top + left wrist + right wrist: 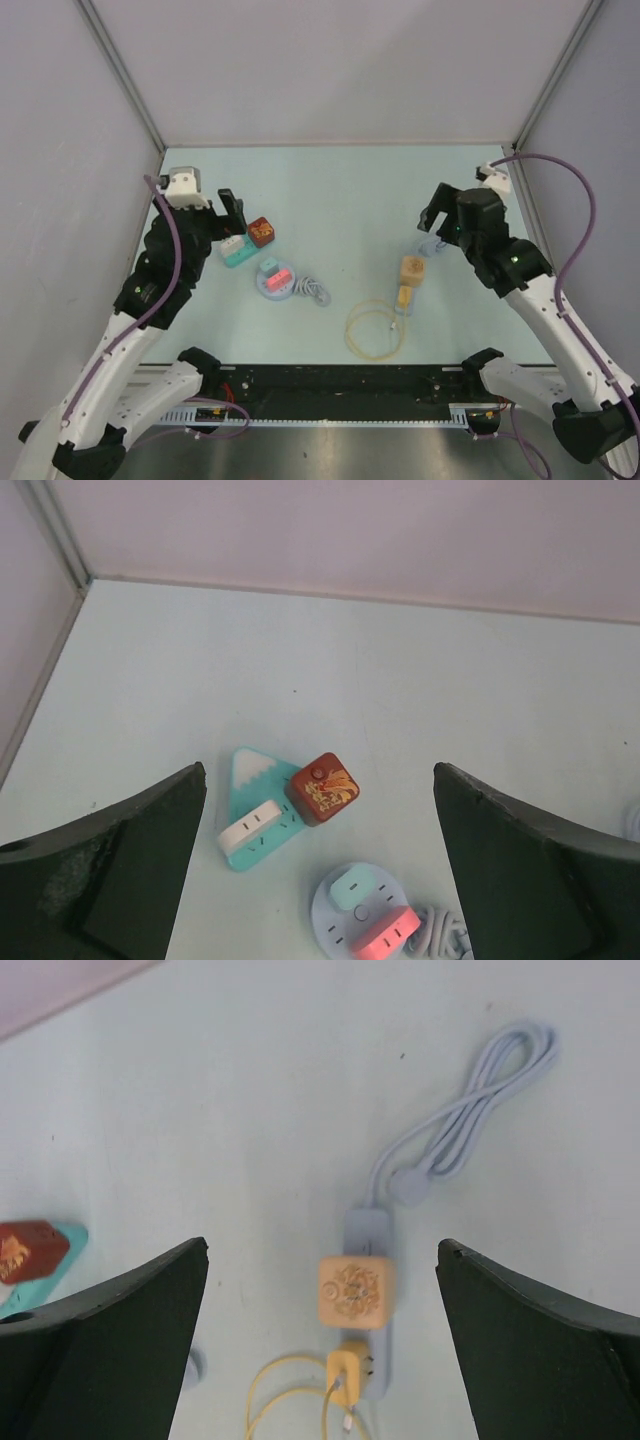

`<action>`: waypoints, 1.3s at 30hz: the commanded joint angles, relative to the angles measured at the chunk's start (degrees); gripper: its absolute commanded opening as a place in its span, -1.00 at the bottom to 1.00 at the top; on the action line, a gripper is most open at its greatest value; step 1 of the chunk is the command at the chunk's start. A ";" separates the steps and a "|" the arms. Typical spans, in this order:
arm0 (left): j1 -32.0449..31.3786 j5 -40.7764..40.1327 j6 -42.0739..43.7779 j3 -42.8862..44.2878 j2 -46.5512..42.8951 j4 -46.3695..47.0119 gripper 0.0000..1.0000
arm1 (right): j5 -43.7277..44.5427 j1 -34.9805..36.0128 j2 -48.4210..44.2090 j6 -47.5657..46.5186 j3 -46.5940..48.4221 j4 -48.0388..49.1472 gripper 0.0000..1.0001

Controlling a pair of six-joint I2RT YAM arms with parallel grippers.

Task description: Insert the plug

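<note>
plug, yellow (351, 1369): laid at the near end of the lavender power strip (366, 1228), just beside the orange cube adapter (355, 1291) seated on that strip. right gripper (432, 225): spread wide above the strip, nothing pinched. left gripper (228, 215): spread wide, well left of the strip.

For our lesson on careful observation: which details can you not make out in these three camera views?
- Right wrist view: yellow cable runs off the bottom edge.
- Left wrist view: round socket cut by the bottom edge.
- Top view: slots on the teal socket block too small to see.
</note>
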 commanded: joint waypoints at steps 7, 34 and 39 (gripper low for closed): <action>2.17 -7.18 3.77 -2.58 -15.58 4.19 1.00 | 6.23 -9.77 -11.28 -11.81 3.86 9.36 0.99; 2.08 -18.18 16.52 -1.63 -26.06 11.15 1.00 | 11.51 -11.09 -10.32 -20.25 3.77 21.14 0.99; 2.08 -18.27 17.84 -1.45 -26.85 11.76 1.00 | 12.12 -11.09 -11.02 -20.34 3.77 20.97 0.99</action>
